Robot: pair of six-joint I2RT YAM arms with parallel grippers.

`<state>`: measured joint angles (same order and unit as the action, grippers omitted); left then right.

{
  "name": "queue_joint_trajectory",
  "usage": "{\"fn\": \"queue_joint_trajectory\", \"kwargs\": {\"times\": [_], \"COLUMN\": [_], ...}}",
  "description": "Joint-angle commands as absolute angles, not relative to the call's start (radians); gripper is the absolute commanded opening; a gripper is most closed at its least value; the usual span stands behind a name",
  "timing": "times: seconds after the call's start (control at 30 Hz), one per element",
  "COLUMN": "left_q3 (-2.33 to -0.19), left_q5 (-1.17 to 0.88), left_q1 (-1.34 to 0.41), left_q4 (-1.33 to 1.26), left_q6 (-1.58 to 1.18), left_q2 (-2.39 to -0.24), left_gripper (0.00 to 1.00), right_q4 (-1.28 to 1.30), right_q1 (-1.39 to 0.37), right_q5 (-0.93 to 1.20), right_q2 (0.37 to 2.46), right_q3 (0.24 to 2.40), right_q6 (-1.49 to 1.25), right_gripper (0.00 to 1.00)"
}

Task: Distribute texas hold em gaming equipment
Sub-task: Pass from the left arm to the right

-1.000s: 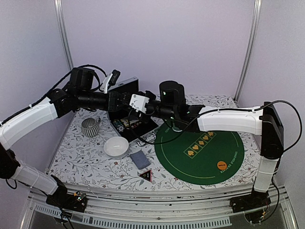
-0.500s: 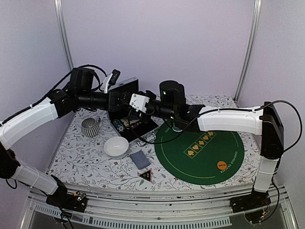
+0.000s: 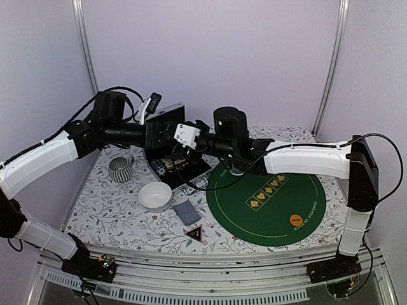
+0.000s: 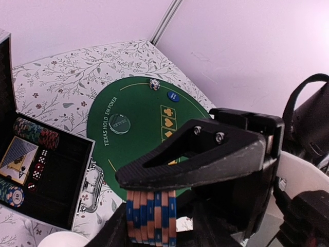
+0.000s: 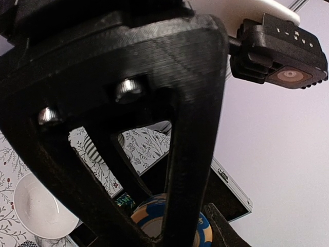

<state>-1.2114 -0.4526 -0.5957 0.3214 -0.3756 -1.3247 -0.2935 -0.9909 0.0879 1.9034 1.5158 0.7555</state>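
Note:
A stack of several orange-and-blue poker chips hangs in the air over the open black case, where both grippers meet. My right gripper is shut on the stack across the chip rims, and one of its fingers lies along the top of the stack. My left gripper is open, with a sliver of table showing between the stack and its right-hand jaw. A grey-blue card deck and a black triangle lie on the table near the front. An orange disc sits on the green felt mat.
The case holds more chips, cards and dice. On the mat lie a blue disc, a single chip and a pale disc. A white bowl and a grey ribbed mug stand left of the mat.
The left gripper's jaws have widened away from the chip stack. The right gripper keeps its hold, and both arms have stayed nearly still.

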Motion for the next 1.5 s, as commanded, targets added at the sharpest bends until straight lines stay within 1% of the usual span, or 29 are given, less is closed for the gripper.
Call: {"fn": "queue_joint_trajectory", "kwargs": {"times": [0.0, 0.13, 0.17, 0.23, 0.3, 0.33, 0.57, 0.73, 0.97, 1.07, 1.3, 1.47], "left_q3": [-1.205, -1.204, -1.203, -1.199, -1.192, -1.191, -1.193, -1.182, -1.151, -1.126, -1.098, -1.090], "left_q5": [-0.486, -0.468, -0.460, -0.444, -0.432, -0.427, -0.401, -0.383, -0.359, -0.350, -0.335, -0.329], "left_q1": [-0.602, -0.594, -0.589, -0.580, -0.569, -0.563, -0.508, -0.467, -0.434, -0.426, -0.415, -0.407], "left_q4": [0.283, 0.289, 0.288, 0.287, 0.283, 0.283, 0.318, 0.347, 0.377, 0.386, 0.407, 0.416], "left_q6": [-0.369, -0.363, -0.361, -0.362, -0.360, -0.357, -0.331, -0.293, -0.225, -0.202, -0.139, -0.108], "left_q2": [-1.319, -1.312, -1.307, -1.295, -1.281, -1.275, -1.258, -1.245, -1.221, -1.209, -1.184, -1.183], "left_gripper": [0.42, 0.56, 0.61, 0.76, 0.94, 0.98, 0.98, 0.98, 0.98, 0.98, 0.98, 0.98], "right_q4": [-0.299, -0.284, -0.279, -0.262, -0.249, -0.245, -0.150, 0.008, 0.220, 0.323, 0.524, 0.591], "right_q1": [-0.981, -0.979, -0.977, -0.968, -0.952, -0.943, -0.885, -0.816, -0.712, -0.708, -0.715, -0.793], "right_q5": [0.092, 0.101, 0.103, 0.119, 0.144, 0.152, 0.146, 0.104, 0.007, -0.029, -0.011, -0.032], "right_q2": [1.894, 1.893, 1.892, 1.887, 1.876, 1.870, 1.804, 1.718, 1.563, 1.524, 1.475, 1.475], "right_q3": [1.527, 1.532, 1.532, 1.531, 1.517, 1.508, 1.434, 1.356, 1.153, 1.093, 0.977, 0.923], "right_q6": [0.738, 0.736, 0.733, 0.707, 0.670, 0.638, 0.520, 0.387, 0.145, 0.050, -0.213, -0.332], "right_gripper": [0.01, 0.01, 0.02, 0.01, 0.01, 0.01, 0.01, 0.01, 0.01, 0.02, 0.01, 0.01]}}
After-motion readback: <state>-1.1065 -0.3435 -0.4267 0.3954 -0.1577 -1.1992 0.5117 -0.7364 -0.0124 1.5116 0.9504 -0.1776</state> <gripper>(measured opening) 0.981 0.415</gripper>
